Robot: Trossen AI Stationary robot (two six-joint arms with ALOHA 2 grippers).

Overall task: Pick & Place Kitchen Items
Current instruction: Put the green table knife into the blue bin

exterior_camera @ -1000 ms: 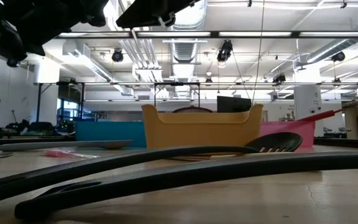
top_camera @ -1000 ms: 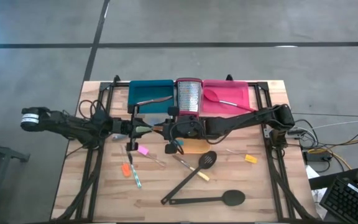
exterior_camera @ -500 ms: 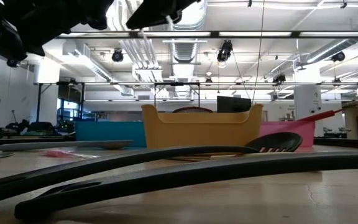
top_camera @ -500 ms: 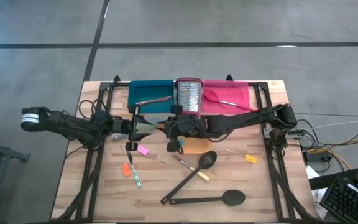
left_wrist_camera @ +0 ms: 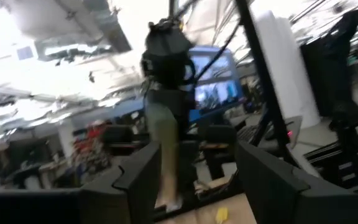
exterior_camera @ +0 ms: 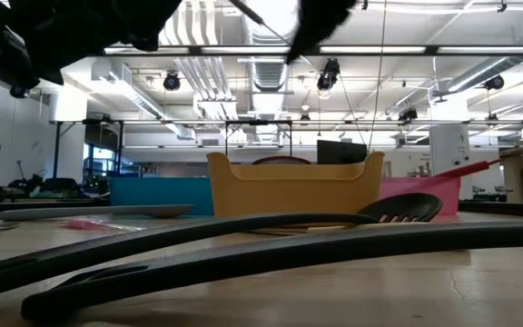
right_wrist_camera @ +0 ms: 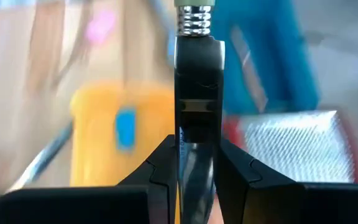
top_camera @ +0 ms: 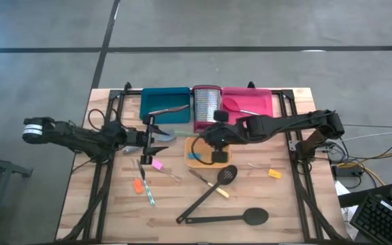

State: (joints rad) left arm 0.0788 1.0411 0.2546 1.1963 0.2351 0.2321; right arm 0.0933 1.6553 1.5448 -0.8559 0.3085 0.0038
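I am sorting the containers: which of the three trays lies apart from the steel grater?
The orange tray. It lies alone toward the table's middle, under the right arm, while the teal tray and the pink tray flank the steel grater.

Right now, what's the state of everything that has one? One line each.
Left gripper: open.
Right gripper: shut on green-handled tool, by the orange tray.
Orange tray: holds a blue piece.
Grater: upright, between teal tray and pink tray.
Slotted spatula: lying on the table.
Black spoon: lying on the table.
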